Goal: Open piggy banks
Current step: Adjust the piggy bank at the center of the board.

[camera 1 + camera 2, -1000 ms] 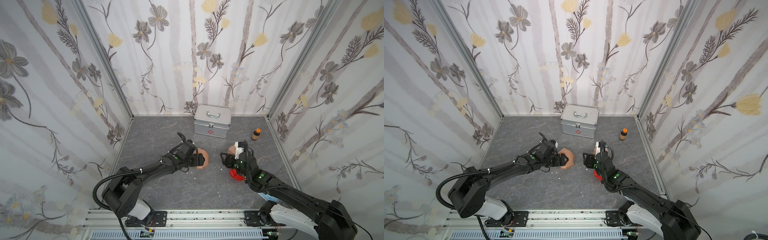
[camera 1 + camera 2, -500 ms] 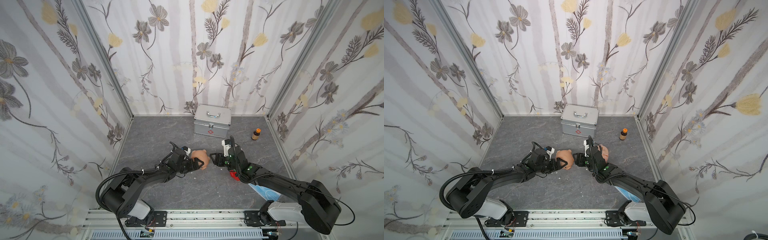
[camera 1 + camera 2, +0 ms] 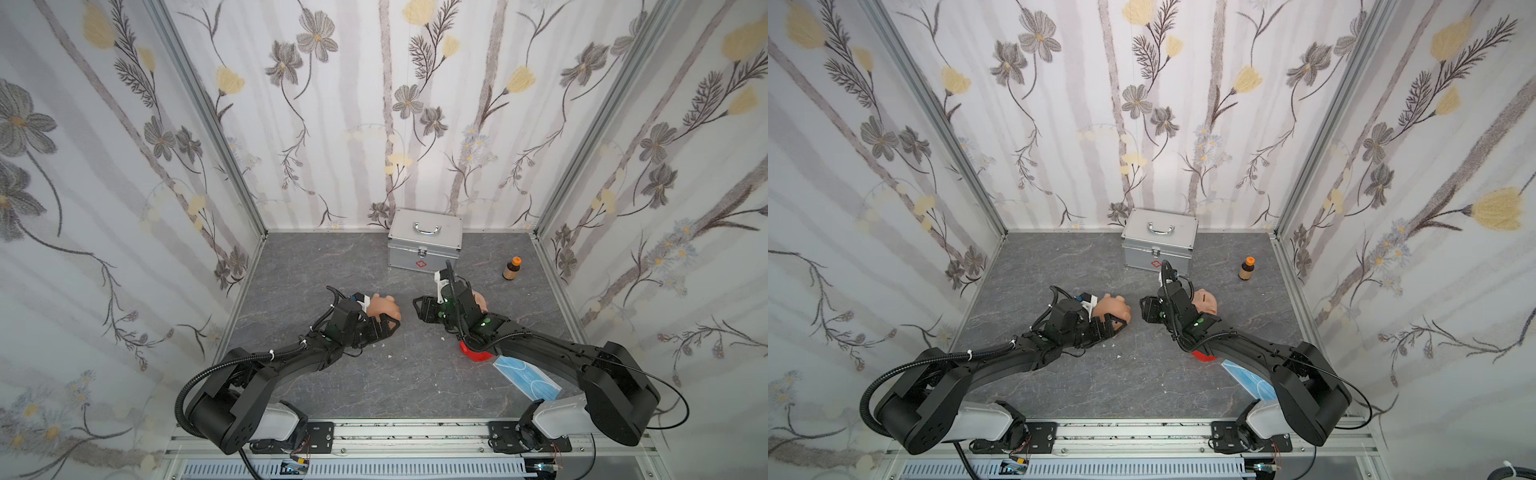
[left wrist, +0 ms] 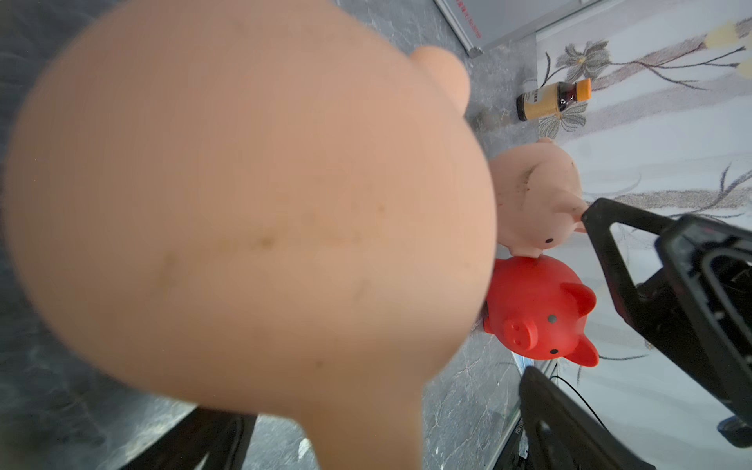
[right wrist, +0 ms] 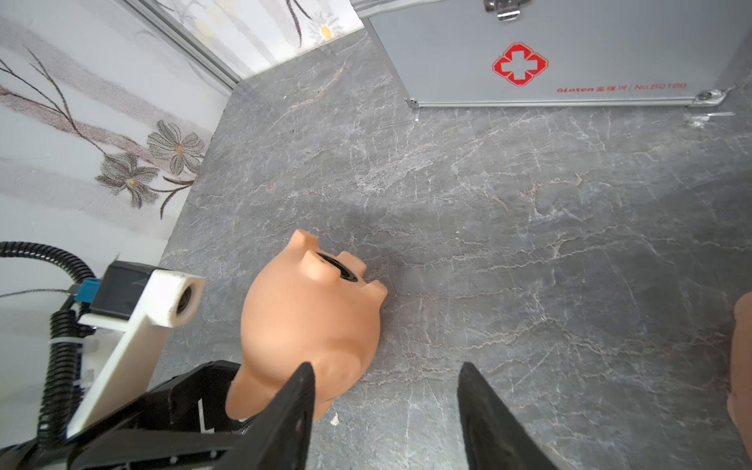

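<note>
My left gripper (image 3: pixel 384 318) is spread loosely around a peach piggy bank (image 3: pixel 382 306) lying at the centre of the table (image 3: pixel 332 266); my right gripper (image 3: pixel 417 308) faces it, open and empty.

- Soft, even light is filling both top views, and the walls (image 3: pixel 124 166) are bowing outward toward the edges.
- In the left wrist view, a peach piggy bank (image 4: pixel 252 211) is looming close and blurring heavily.
- In the right wrist view, a faint shadow is falling across the sharply rendered table (image 5: pixel 508 228).

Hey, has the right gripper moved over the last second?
Yes. In a top view the right gripper has slid away from the brown bottle, toward the peach pig.
</note>
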`<state>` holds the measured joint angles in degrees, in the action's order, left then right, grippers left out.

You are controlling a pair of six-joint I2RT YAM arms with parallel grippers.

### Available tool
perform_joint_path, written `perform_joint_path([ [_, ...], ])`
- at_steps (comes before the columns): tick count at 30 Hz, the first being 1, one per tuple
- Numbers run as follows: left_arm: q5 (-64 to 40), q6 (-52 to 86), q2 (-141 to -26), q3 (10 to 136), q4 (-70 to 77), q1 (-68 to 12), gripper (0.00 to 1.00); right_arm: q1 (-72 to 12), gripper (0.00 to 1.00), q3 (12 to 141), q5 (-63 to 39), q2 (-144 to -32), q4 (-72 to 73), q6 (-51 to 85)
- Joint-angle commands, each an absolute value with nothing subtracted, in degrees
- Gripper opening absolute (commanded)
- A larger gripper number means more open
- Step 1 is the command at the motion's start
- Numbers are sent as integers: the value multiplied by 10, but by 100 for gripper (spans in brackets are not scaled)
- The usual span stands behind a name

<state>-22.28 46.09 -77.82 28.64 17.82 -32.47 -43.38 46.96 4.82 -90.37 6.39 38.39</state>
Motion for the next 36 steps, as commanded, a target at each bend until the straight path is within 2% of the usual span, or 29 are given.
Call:
perform_joint_path([
  [1, -189, 443, -752, 281, 146, -322, 100, -434, 57, 500, 60, -929, 53, 358],
  [8, -151, 432, -696, 268, 112, -313, 94, -432, 53, 599, 71, -1013, -12, 333],
  [11, -151, 431, -690, 272, 112, -312, 91, -427, 49, 647, 79, -1051, -41, 332],
  [18, -152, 433, -701, 286, 119, -311, 82, -414, 48, 752, 53, -1137, -85, 314],
  [36, -140, 439, -710, 280, 123, -311, 77, -422, 50, 957, -23, -1277, -200, 242],
])
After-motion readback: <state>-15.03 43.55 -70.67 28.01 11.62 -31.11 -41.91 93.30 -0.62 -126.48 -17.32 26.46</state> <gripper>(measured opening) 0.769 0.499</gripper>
